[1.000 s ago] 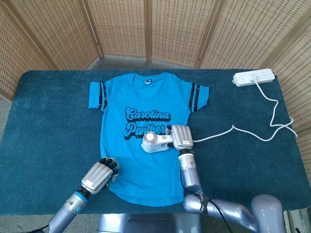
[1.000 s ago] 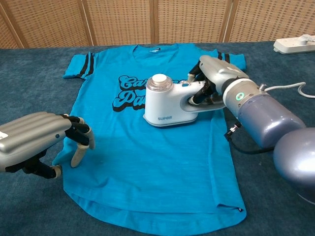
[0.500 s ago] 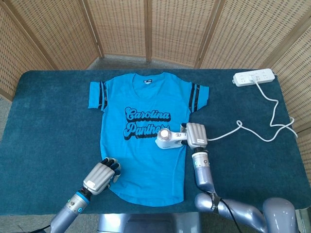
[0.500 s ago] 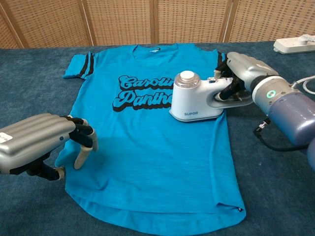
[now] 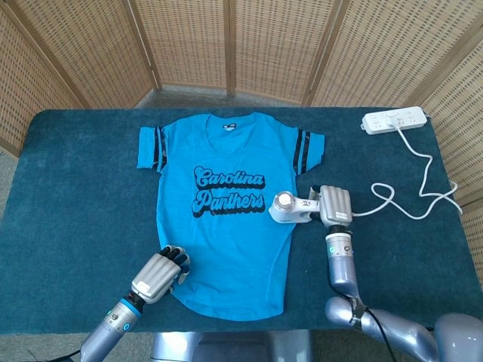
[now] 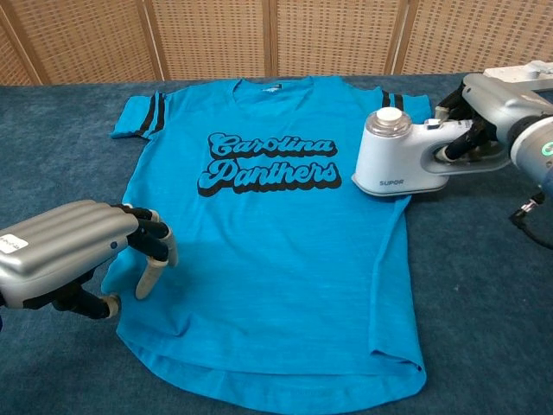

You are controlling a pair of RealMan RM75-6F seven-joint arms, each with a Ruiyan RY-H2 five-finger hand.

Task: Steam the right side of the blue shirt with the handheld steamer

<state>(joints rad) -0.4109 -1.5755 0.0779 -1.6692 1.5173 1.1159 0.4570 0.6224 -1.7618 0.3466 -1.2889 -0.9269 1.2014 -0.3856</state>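
A blue "Carolina Panthers" shirt [image 5: 226,204] [image 6: 268,225] lies flat on the dark blue table, collar at the far side. My right hand [image 5: 335,205] [image 6: 492,108] grips the handle of the white handheld steamer [image 5: 290,209] [image 6: 402,156], whose base rests at the shirt's right edge, partly over the bare cloth. A white cord [image 5: 400,200] runs from it toward the power strip. My left hand [image 5: 157,274] [image 6: 73,251] rests with curled fingers on the shirt's lower left edge, holding nothing.
A white power strip [image 5: 394,120] [image 6: 523,76] lies at the far right of the table [image 5: 75,188], its cable looping along the right side. Wicker screens stand behind the table. The near table edge runs just below the shirt hem.
My right hand has slid the steamer rightward, from the shirt's middle to its right edge. The left hand has barely shifted.
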